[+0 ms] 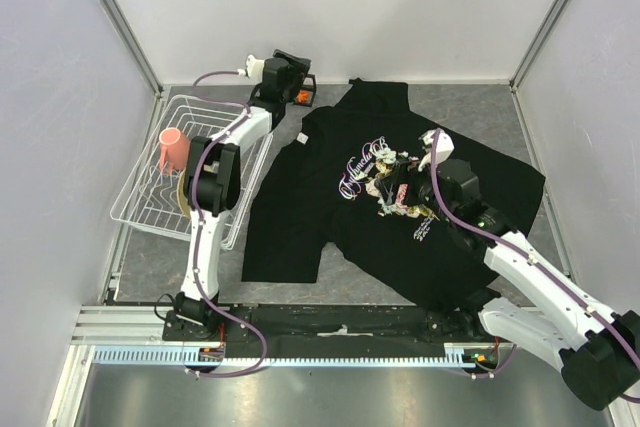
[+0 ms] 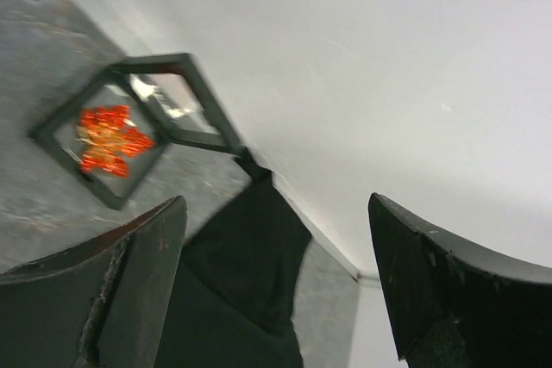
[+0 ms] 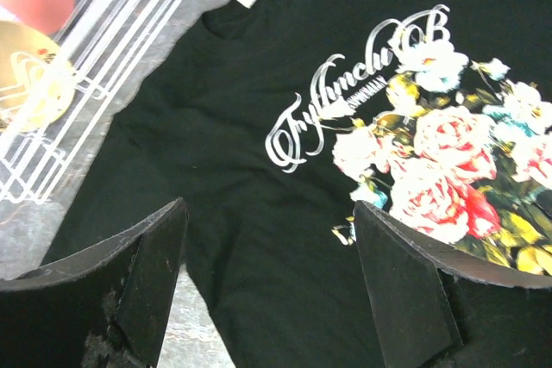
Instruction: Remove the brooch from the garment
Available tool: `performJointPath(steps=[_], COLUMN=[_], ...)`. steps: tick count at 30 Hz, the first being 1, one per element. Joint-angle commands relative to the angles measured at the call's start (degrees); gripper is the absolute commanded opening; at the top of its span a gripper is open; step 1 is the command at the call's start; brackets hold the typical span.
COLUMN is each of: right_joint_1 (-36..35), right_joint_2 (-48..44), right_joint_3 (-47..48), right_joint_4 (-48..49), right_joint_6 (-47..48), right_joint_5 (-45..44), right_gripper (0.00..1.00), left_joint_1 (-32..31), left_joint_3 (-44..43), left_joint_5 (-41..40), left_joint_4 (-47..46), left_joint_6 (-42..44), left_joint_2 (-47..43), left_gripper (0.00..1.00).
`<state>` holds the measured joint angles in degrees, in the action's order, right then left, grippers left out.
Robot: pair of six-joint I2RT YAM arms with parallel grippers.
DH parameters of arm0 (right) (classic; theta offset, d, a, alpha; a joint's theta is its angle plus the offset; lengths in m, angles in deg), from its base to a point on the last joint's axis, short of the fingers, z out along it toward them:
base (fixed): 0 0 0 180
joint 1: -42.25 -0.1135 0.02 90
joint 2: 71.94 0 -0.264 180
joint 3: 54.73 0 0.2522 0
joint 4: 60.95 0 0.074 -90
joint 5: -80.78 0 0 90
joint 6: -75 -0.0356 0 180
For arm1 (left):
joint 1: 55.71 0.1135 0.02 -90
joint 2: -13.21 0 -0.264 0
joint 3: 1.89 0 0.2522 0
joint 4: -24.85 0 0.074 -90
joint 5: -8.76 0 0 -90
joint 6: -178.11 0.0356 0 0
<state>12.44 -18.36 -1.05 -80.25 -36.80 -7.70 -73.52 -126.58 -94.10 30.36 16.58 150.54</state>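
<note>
Red-orange and leaf-shaped, the brooch (image 2: pixel 108 140) lies flat inside a small square black case (image 2: pixel 53 146) with its lid thrown back. The case stands on the grey table (image 1: pixel 470 107) at the far left, close to the far wall. It sits just beside the far-left sleeve (image 2: pixel 250 256) of the black T-shirt (image 1: pixel 300 227), not on the cloth, so from where I stand the pin looks to be off the shirt already.

The left gripper (image 2: pixel 276 204) hangs right by it with its jaws spread wide and nothing between them. In the wrist view the brooch is not in the gap. It sits off to one side, beyond the tip of one finger (image 2: pixel 138 282), and what fills the space between the fingers is sleeve and wall. The case is turned cornerwise to the jaws, and the leaf itself looks about as broad as it is long, so I see no clear long axis to line up on.

The left arm is far the nearer. The right gripper (image 3: pixel 267 213) is well apart, to the right over the chest of the shirt beside the rose print (image 3: pixel 448 161), jaws likewise apart and empty. On the left of the shirt stands a white wire basket (image 1: pixel 135 209) with a pink cup (image 1: pixel 171 150) in it.
</note>
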Motion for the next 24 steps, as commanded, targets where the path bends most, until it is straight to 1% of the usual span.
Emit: performJointPath(steps=[1,2,4,5,6,7,8,9,10,11,12,13,14,15,17,18,20,21,22,23,24], right_joint_1=[0.3,0.4,0.4,0.4,0.4,0.4,0.4,0.4,0.4,0.4,0.4,0.4,0.4,0.4,0.4,0.4,0.4,0.4,0.4,0.4,0.4], right_joint_2=[0.7,0.8,1.4,1.8,2.7,3.1,3.5,4.1,4.2,4.2,4.0,3.8,3.5,3.0,2.3,1.4,0.3,-1.4,-2.2,-3.5,-6.6], right_joint_3=[2.9,3.1,3.4,3.8,4.7,5.2,5.7,6.4,6.7,7.3,7.4,7.7,8.2,8.4,9.1,9.4,10.2,10.2,10.2,10.2,10.1], right_joint_4=[-4.9,-6.7,-8.2,-10.4,-11.8,-14.1,-15.0,-15.6,-16.6,-17.0,-17.2,-17.6,-17.6,-17.7,-17.7,-17.7,-18.2,-18.1,-17.5,-16.9,-16.4], right_joint_6=[-1.0,-0.2,0.2,0.4,1.0,1.0,1.1,1.0,1.0,1.0,0.9,0.9,0.8,0.8,0.8,0.8,1.1,1.3,1.3,1.1,1.0], right_joint_5=[-7.1,-9.4,-13.1,-16.2,-17.3,-18.5,-19.2,-19.5,-19.5,-19.4,-19.2,-18.8,-18.7,-19.1,-19.0,-19.1,-19.2,-18.9,-19.3,-19.1,-19.0], right_gripper=[0.86,0.86,0.87,0.88,0.89,0.89,0.89,0.89,0.89,0.90,0.90,0.91,0.91,0.91,0.93,0.93,0.93,0.93,0.93,0.98,0.98], left_joint_1=[-2.3,-2.8,-4.5,-5.3,-7.0,-8.1,-9.6,-13.5,-16.1,-21.4,-23.9,-26.0,-28.2,-28.7,-28.7,-28.7,-28.7,-28.7,-28.7,-28.7,-28.7], left_joint_3=[-4.0,-4.2,-3.0,-1.8,-0.4,3.2,5.6,8.2,13.9,17.1,24.3,28.0,31.7,38.7,45.2,50.8,56.0,60.5,62.6,64.2,66.5], left_joint_5=[9.1,14.0,19.7,24.6,27.1,31.0,31.6,31.0,27.1,24.3,21.4,18.0,17.8,18.0,19.4,19.6,19.5,19.3,18.2,17.9,17.2], left_joint_4=[1.8,2.1,2.2,2.2,2.1,2.5,3.3,4.7,7.3,7.9,7.9,9.5,9.7,10.1,12.4,13.1,14.3,14.2,14.2,14.1,13.9], left_joint_6=[8.4,9.3,11.2,12.2,15.6,18.2,25.7,30.7,36.1,46.3,50.4,53.3,56.4,56.4,54.7,54.5,53.4,52.9,52.5,51.9,51.8], left_joint_2=[-10.7,-12.1,-15.4,-19.7,-22.1,-24.5,-31.3,-34.7,-39.0,-46.1,-50.3,-53.7,-60.6,-64.0,-70.9,-77.4,-84.9,-92.4,-96.0,-99.2,-105.6], left_gripper=[0.92,0.92,0.92,0.92,0.92,0.93,0.93,0.94,0.95,0.95,0.96,0.97,0.97,0.97,0.97,0.97,0.98,0.98,0.99,0.99,0.99])
